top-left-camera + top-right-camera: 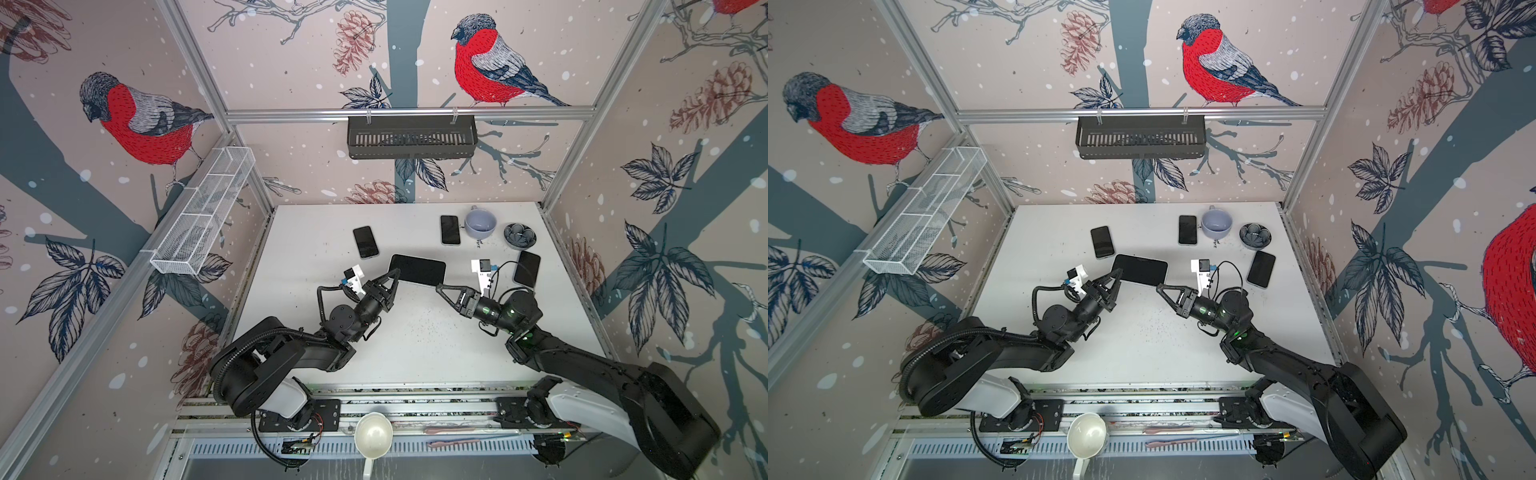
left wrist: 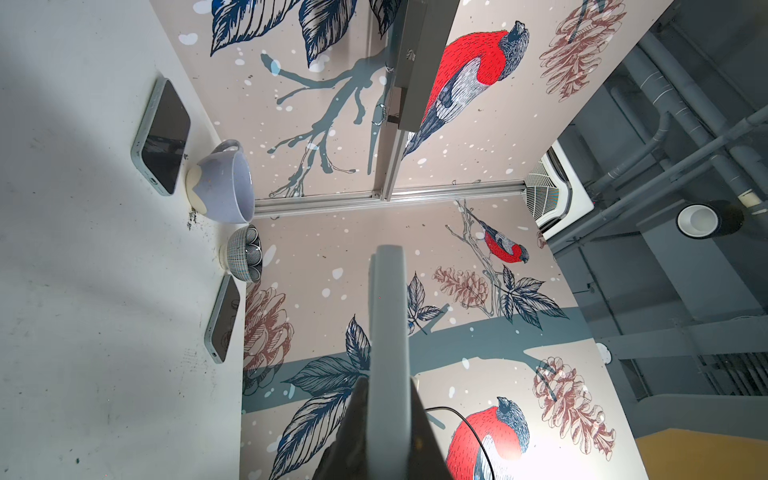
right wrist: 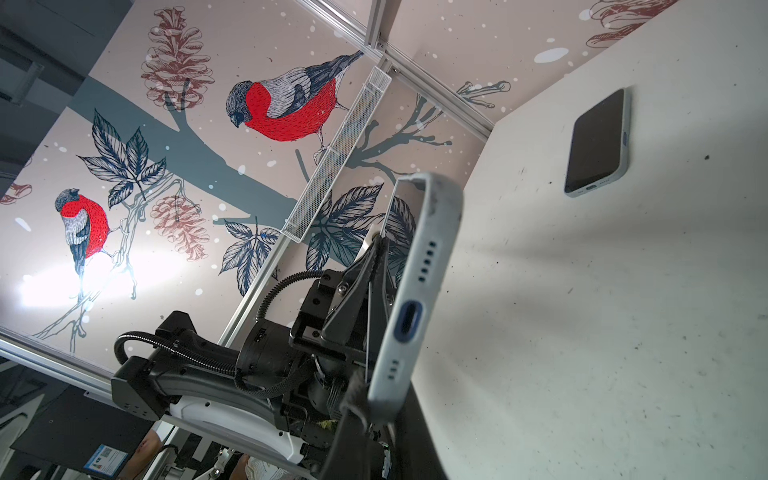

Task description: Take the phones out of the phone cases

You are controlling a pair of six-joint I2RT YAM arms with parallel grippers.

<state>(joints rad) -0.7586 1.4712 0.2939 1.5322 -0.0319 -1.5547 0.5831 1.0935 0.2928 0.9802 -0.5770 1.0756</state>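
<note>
Left jaws, right jaws pinch cased phone aloft (2 opposite ends) near cup; thin corner grip may slip, phone drops.

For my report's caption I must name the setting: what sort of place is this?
Probably a lab robot booth: two arms mounted on a rail beside a white table, aluminium frame with printed bird wallpaper, phones laid out.

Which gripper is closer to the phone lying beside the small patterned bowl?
Right. The right gripper clamps the cased phone at the end toward that lying phone. The left gripper clamps the opposite end, farther away.
</note>
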